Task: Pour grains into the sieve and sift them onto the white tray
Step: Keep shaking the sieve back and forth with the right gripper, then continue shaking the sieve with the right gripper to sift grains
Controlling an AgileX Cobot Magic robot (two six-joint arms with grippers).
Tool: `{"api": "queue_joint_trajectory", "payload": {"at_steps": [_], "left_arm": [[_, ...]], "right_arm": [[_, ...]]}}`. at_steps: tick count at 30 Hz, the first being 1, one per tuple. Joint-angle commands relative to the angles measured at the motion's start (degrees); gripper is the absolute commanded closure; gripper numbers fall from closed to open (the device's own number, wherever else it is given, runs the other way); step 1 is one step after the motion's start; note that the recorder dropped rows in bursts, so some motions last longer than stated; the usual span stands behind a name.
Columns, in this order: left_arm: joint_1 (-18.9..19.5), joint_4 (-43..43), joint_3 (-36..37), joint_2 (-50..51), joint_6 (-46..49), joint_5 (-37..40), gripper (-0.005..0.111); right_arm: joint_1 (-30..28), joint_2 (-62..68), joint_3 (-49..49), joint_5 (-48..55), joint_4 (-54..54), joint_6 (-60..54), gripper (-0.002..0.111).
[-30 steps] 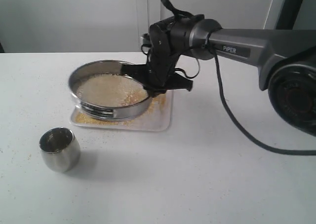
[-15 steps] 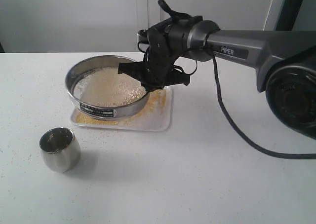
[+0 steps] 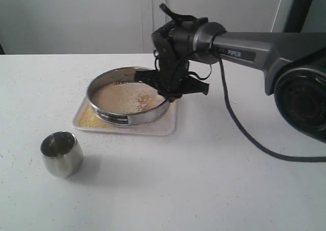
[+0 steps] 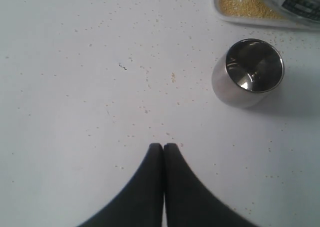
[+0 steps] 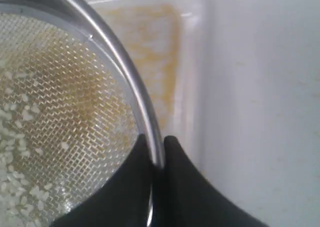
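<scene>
In the exterior view the right gripper [image 3: 172, 92] held the sieve [image 3: 130, 120] by its right rim, over the tray [image 3: 165, 125] on the bench [image 3: 204, 180]. Only the right wrist view showed the grip closely: the jaws were clamped on the rim, one finger inside, one outside. Pale grains [image 5: 15, 118] lay on the mesh, and golden ones on the tray below. The left gripper [image 4: 163, 147] appeared only in its own wrist view, jaws together and holding nothing, above the bench near the cup [image 4: 248, 72].
</scene>
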Motion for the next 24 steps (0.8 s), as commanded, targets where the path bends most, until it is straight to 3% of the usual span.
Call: {"api": "queue_joint_trajectory", "payload": {"at_steps": [1,4,7,10,15,22,24], "left_arm": [[0.2,-0.5,-0.1,-0.3,0.0,0.2,0.107],[0.2,-0.5,-0.1,-0.3,0.0,0.2,0.107],[0.2,-0.5,-0.1,-0.3,0.0,0.2,0.107],[0.2,-0.5,-0.1,-0.3,0.0,0.2,0.107],[0.2,-0.5,-0.1,-0.3,0.0,0.2,0.107],[0.2,-0.5,-0.1,-0.3,0.0,0.2,0.107],[0.2,-0.5,-0.1,-0.3,0.0,0.2,0.107]], "right_arm": [[0.4,-1.0,-0.4,-8.9,4.6,-0.4,0.108],[2.3,-0.9,-0.4,-12.9,3.9,-5.6,0.108],[0.1,-1.3,-0.4,-3.4,-3.0,-1.1,0.108],[-2.4,-1.4,-0.4,3.7,-2.1,2.6,0.108],[0.6,-1.3,-0.4,-9.6,6.9,-3.3,0.108],[-2.5,-1.7,-0.4,1.2,0.6,2.3,0.108],[-2.5,-1.7,-0.4,0.1,1.1,3.5,0.108]]}}
